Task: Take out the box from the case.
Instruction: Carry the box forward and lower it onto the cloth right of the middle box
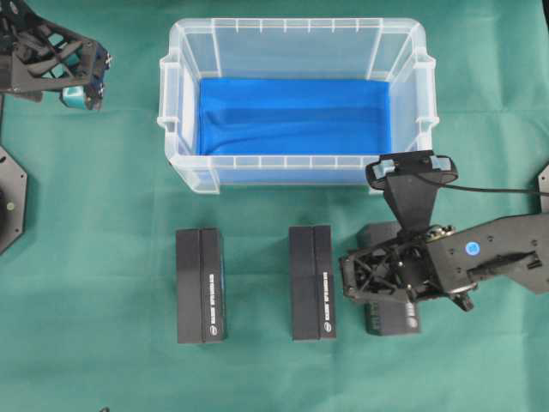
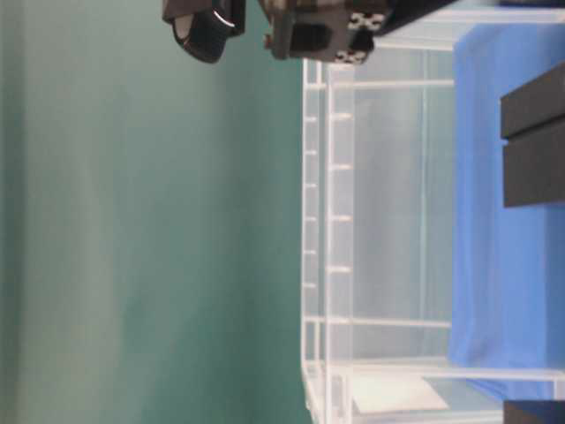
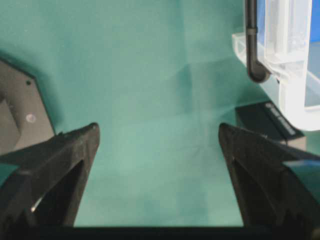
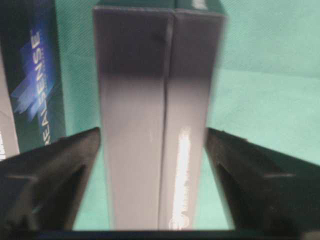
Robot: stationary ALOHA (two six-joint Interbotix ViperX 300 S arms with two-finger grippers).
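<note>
The case (image 1: pixel 298 51) stood on the green cloth (image 1: pixel 103 189) toward the far edge of the table, a little right of its middle, with only the blue sheet (image 1: pixel 292 116) on its floor. Three black boxes lay outside it in a row along its near side.

The left box (image 1: pixel 201 285) and the middle box (image 1: pixel 312 282) lay flat, well apart from each other and clear of the case.

The right box (image 1: pixel 390 318) lay nearest the right edge of the table, mostly hidden under the right arm in the overhead view.

The right arm reached in from the right edge, its forearm nearly level and its wrist bent down over that box.

In the right wrist view, the right gripper (image 4: pixel 155 165) straddled the right box (image 4: pixel 157 120), a finger on either side. Thin slivers of green showed between the fingers (image 4: pixel 55 165) and the box's sides, so the jaws stood spread and did not clamp it. The neighbouring box (image 4: pixel 32 75) lay just beside it.

The left arm was drawn back at the far left corner of the table, away from the case and boxes.

The left gripper (image 3: pixel 157 165) pointed down at bare cloth, its fingers (image 3: pixel 60 160) wide apart with nothing between them.
</note>
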